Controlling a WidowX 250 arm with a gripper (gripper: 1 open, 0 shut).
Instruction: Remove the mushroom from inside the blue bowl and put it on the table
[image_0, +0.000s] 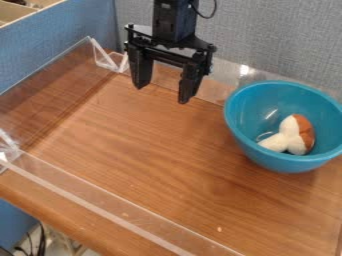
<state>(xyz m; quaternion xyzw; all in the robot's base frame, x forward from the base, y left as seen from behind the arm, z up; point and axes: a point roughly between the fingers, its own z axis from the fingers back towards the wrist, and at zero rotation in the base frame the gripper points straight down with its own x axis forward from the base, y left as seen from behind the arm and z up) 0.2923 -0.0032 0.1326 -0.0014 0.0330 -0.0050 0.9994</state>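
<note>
Orange-capped mushroom lies tipped inside blue bowl, right side of table. Black gripper hangs left of bowl, above bare wood, jaws wide apart, holding nothing.

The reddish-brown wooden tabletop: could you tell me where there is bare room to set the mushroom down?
The wide stretch left of the glossy teal-blue plastic bowl, bounded by the clear acrylic walls, is bare. The right corner is crowded by the bowl.

Single raised view, angled down across table from front corner
</note>
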